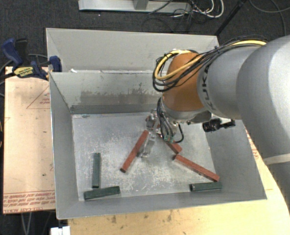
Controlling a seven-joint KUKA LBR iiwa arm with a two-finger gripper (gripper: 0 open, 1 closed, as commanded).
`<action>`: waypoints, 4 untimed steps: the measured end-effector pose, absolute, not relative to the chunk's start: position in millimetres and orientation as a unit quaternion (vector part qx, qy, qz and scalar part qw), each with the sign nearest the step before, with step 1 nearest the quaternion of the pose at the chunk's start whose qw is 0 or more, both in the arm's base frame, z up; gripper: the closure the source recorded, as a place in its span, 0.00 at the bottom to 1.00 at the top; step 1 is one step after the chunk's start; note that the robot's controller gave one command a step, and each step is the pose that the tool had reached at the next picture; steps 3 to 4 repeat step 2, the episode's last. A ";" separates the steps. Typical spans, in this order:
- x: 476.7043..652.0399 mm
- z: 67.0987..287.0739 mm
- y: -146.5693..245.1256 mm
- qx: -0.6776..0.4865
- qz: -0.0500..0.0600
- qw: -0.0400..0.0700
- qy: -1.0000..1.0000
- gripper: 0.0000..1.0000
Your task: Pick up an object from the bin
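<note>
My end effector (151,137) sits low over the top end of the reddish-brown stick (133,155), which lies flat mid-floor of the bin (61,131), clear of its walls. Wide or narrow, I cannot tell.

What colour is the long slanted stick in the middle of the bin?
The slanted stick is reddish-brown; the camera view shows it plainly.

Red-brown stick (134,153), diagonal, central
</note>
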State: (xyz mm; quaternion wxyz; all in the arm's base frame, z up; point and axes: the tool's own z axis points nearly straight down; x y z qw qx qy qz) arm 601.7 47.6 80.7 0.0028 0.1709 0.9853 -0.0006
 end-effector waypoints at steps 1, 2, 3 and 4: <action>606.7 75.5 135.4 0.086 0.002 0.001 0.996 0.00; 606.9 75.4 131.5 0.089 0.001 0.001 0.996 1.00; 606.9 75.4 131.5 0.089 0.001 0.001 0.996 1.00; 606.9 75.4 131.5 0.089 0.001 0.001 0.996 1.00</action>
